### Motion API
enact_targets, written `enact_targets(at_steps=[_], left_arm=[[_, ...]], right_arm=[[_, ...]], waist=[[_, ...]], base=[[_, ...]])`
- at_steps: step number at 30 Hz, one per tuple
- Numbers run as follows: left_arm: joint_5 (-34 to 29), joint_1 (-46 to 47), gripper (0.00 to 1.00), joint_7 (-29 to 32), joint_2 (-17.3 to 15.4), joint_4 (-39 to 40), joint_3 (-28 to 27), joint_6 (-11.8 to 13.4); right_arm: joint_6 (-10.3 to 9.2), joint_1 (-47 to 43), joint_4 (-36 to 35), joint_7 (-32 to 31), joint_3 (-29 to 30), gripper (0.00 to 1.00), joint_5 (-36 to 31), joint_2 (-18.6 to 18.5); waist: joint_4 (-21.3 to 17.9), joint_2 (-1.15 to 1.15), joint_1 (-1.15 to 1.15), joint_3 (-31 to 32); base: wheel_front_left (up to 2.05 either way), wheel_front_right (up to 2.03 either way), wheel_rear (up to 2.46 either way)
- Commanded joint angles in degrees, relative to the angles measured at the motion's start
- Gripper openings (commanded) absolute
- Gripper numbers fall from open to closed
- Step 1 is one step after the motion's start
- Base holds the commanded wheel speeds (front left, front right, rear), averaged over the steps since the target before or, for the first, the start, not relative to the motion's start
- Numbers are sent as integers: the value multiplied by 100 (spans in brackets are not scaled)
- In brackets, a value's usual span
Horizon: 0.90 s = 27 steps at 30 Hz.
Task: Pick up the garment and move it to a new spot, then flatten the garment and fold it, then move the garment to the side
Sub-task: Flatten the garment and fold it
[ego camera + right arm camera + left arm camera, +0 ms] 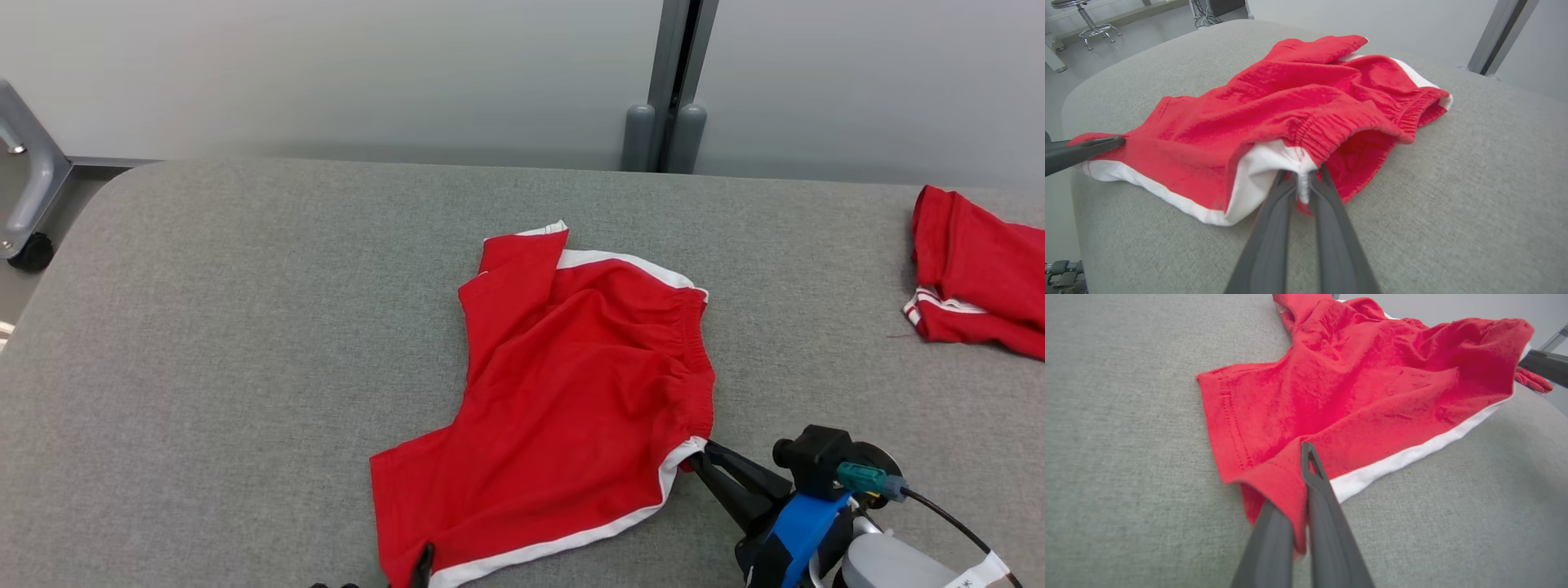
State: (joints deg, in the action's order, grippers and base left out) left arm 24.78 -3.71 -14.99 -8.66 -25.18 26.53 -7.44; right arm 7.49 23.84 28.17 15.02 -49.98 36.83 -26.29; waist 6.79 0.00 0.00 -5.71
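- The grey padded worktop (245, 327) had much free surface on its left half. I judge that the new spot was best chosen there, well apart from the second red garment (976, 278), which lay at the right edge.
- The red shorts (571, 384) with white trim lay crumpled near the middle of the worktop, with one leg turned over at the far side. To pick them up well, both arms should rise together and at the same speed. The near edge should be kept lightly stretched between them, so that the cloth hangs open and does not twist or slip out.
- The right fingers (1327, 192) reached in low from the near right, almost flat to the worktop. They were pressed together on the corner where the elastic waistband meets the white trim.
- The left fingers (1312, 473) reached in from the near edge, also low, and pinched the hem of the near leg. One finger lay on top of the cloth, and the cloth was draped over the other.
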Motion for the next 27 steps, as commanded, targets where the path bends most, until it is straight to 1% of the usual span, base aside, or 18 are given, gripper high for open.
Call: enact_targets(at_steps=[1, 5, 8, 13, 14, 15, 17, 20, 23, 27], left_arm=[[42, 93, 0, -26, -5, 50, -67, -7], [115, 132, 0, -25, 0, 307, -327, -7], [152, 300, 0, -26, -88, 575, -421, -7], [386, 1116, 0, -26, -397, 868, -509, -7], [416, 1372, 0, -26, -488, 894, -519, -7], [569, 1967, 0, -25, -610, 876, -499, -7], [745, 2630, 0, -25, -783, 704, -436, -7], [1103, 3770, 0, 10, -961, 356, -368, -7], [1501, 4905, 0, 140, -1056, -30, -266, -7], [1814, 6330, 0, 310, -1144, -486, -84, -7]], right_arm=[[1, -125, -91, 19, 41, 0, 11, -77], [1, -222, -501, 19, 271, 0, 68, -115], [1, -169, -783, 18, 455, 0, 97, -115], [1, 327, -1099, 19, 806, 0, 64, -77], [1, 481, -1100, 19, 871, 0, 52, -60], [1, 869, -986, 19, 968, 0, 25, -11], [1, 1351, -838, 18, 957, 0, -17, 77], [1, 2223, -452, 19, 941, 0, 90, 252], [1, 3189, 24, 19, 843, 0, 223, 444], [1, 4412, 582, 18, 721, 0, 406, 654]], waist=[[-28, 0, 0, 25], [-121, 0, 0, 32], [-189, 0, 0, -14], [-255, 0, 0, -218], [-274, 0, 0, -294], [-304, 0, 0, -454], [-359, 0, 0, -646], [-498, 0, 0, -991], [-631, 0, 0, -1319], [-782, 0, 0, -1708]], base=[[0, 0, 0], [0, 0, 0], [0, 0, 0], [0, 0, 0], [0, 0, 0], [0, 0, 0], [0, 0, 0], [0, 0, 0], [0, 0, 0], [0, 0, 0]])
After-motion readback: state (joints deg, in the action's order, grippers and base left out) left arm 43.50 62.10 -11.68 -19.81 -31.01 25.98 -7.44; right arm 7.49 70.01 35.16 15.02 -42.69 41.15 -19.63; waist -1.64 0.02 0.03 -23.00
